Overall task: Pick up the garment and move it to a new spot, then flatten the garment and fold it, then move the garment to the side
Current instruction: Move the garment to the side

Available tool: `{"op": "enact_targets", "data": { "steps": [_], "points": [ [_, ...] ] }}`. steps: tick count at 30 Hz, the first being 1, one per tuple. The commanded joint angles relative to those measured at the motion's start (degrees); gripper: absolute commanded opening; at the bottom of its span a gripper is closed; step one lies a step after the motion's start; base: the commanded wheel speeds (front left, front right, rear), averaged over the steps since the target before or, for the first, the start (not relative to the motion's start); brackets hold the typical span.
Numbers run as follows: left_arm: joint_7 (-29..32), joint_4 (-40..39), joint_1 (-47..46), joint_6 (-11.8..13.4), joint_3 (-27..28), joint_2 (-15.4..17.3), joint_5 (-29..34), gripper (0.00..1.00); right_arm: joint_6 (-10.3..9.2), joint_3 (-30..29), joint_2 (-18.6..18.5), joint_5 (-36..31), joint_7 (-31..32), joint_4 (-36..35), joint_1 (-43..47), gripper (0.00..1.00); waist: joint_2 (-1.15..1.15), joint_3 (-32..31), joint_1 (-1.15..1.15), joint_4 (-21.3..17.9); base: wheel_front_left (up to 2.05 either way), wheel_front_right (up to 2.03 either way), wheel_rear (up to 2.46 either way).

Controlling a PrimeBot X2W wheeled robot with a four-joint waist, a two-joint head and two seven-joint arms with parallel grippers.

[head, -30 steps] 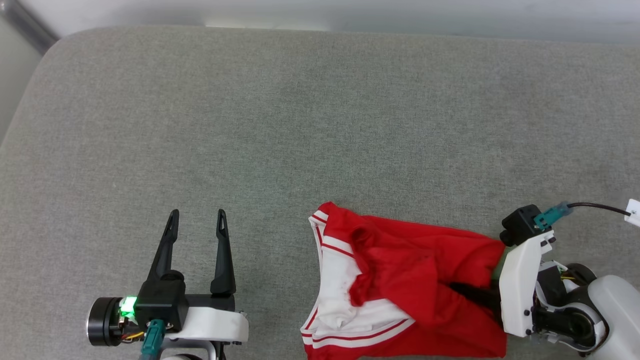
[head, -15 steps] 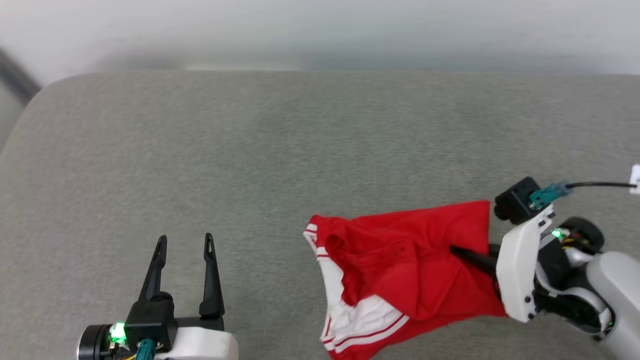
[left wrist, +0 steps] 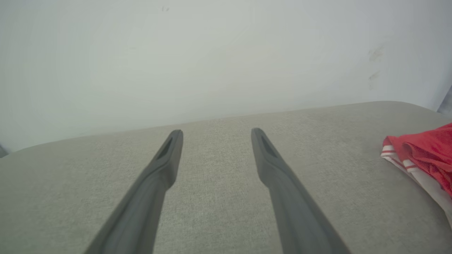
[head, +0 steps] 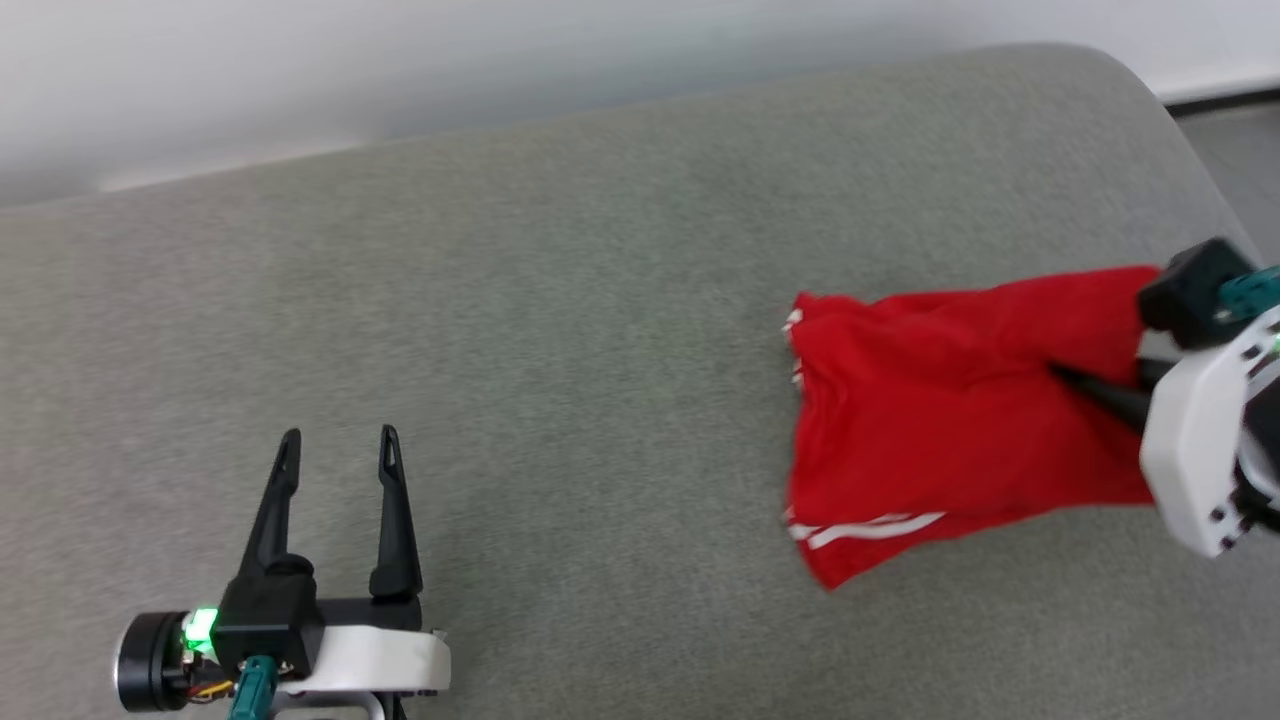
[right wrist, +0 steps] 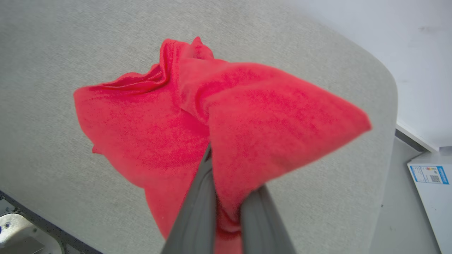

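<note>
The garment (head: 940,420) is a bunched red jersey with white striped trim, on the right part of the grey cushion. My right gripper (head: 1075,380) is shut on its right end, dark fingers pinching a fold of red cloth. In the right wrist view the garment (right wrist: 152,120) drapes over and away from the right gripper (right wrist: 226,201), hiding the fingertips. My left gripper (head: 337,445) stands open over bare cushion at the lower left, well apart from the cloth. In the left wrist view the left gripper (left wrist: 216,135) holds nothing, and the garment's trimmed edge (left wrist: 420,151) lies at the far right.
The grey padded surface (head: 560,300) spreads wide to the left of the garment. Its rounded right corner (head: 1140,80) lies close behind my right arm, with floor beyond. A pale wall (head: 400,60) runs along the back. A white labelled box (right wrist: 429,183) sits on the floor.
My right gripper has closed on the garment and drawn it up and to the right, away from the left gripper. The head camera has turned right. The left gripper stayed open.
</note>
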Motion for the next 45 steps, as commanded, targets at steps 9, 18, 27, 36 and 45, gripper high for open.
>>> {"op": "enact_targets", "data": {
  "steps": [9, 18, 27, 36, 45],
  "points": [
    [-0.1, -1.3, -5.8, -1.8, 0.5, 3.4, 1.6, 1.00, -0.06, -3.6, -4.9, -6.1, -2.6, 11.1, -6.5, 0.00, 0.00, 10.6, 0.00, -6.2, 0.00, 0.00, 0.00],
    [-0.1, -3.4, -8.7, -1.5, 0.3, 5.2, 2.0, 1.00, -0.07, -7.5, -3.2, -9.8, -6.1, 26.3, -12.6, 0.00, 0.00, 16.6, 0.00, -5.1, 0.00, 0.00, 0.00],
    [-0.1, -5.1, -9.5, -0.7, 0.4, 5.9, 1.4, 1.00, -0.07, -10.7, 2.7, -14.4, -10.4, 40.2, -16.9, 0.00, 0.00, 18.9, 0.00, -4.4, 0.00, 0.00, 0.00],
    [-0.1, -3.6, -7.6, -0.1, -0.7, 4.3, 0.8, 1.00, -0.07, -15.4, 5.9, -21.6, -17.8, 49.6, -18.1, 1.00, 0.00, 13.6, 0.00, -2.5, 0.00, 0.00, 0.00],
    [-0.1, -3.1, -3.2, 1.2, -1.1, 2.3, 0.1, 1.00, -0.07, -25.2, 9.2, -33.8, -40.6, 46.4, -16.4, 1.00, 0.00, 5.5, 0.00, 1.3, 0.00, 0.00, 0.00]
  ]
}}
